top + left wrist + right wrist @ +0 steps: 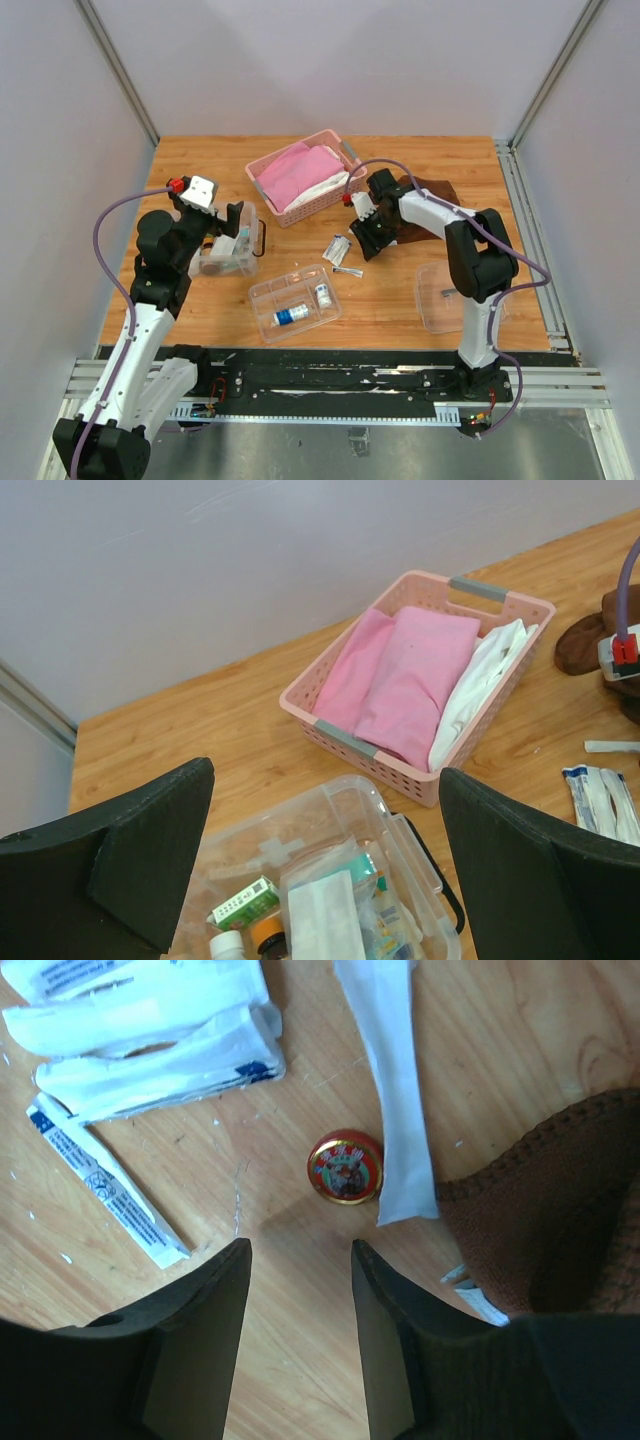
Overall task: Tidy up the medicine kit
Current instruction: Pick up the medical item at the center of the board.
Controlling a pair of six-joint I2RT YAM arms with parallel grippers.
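Two bottles (292, 314) in one divided tray (264, 294), one red tin (345, 1167), both arms' jaws apart, empty

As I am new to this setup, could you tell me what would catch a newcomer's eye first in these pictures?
The pink basket of folded cloth, at the far middle of the table, stands out first. Next comes the small red round tin on the wood just ahead of the open right gripper, beside white packets. The clear box at the left is packed with supplies.
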